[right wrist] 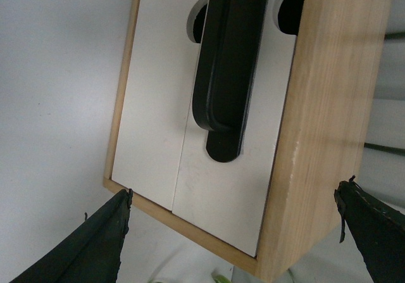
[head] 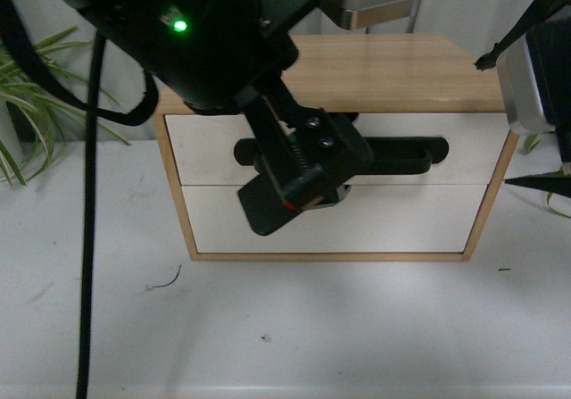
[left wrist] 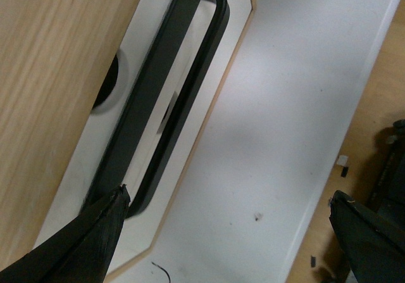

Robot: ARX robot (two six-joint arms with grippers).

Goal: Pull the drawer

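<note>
A light wood cabinet (head: 393,69) stands on the white table. Its upper white front is the drawer (head: 201,149), with a long black bar handle (head: 406,153) and a notch in its top edge; it looks flush with the frame. My left gripper (head: 299,180) hangs open in front of the handle's middle and hides it. In the left wrist view the handle (left wrist: 183,61) runs past one fingertip (left wrist: 111,220), with nothing between the jaws of the left gripper (left wrist: 231,232). My right gripper (head: 497,120) is open around the cabinet's right end (right wrist: 316,137), near the handle's tip (right wrist: 224,144).
A white lower drawer front (head: 401,220) sits below the drawer. Plant leaves (head: 27,104) stand at the left. A black cable (head: 89,238) hangs down over the table (head: 312,328). Bare tabletop stretches in front of the cabinet.
</note>
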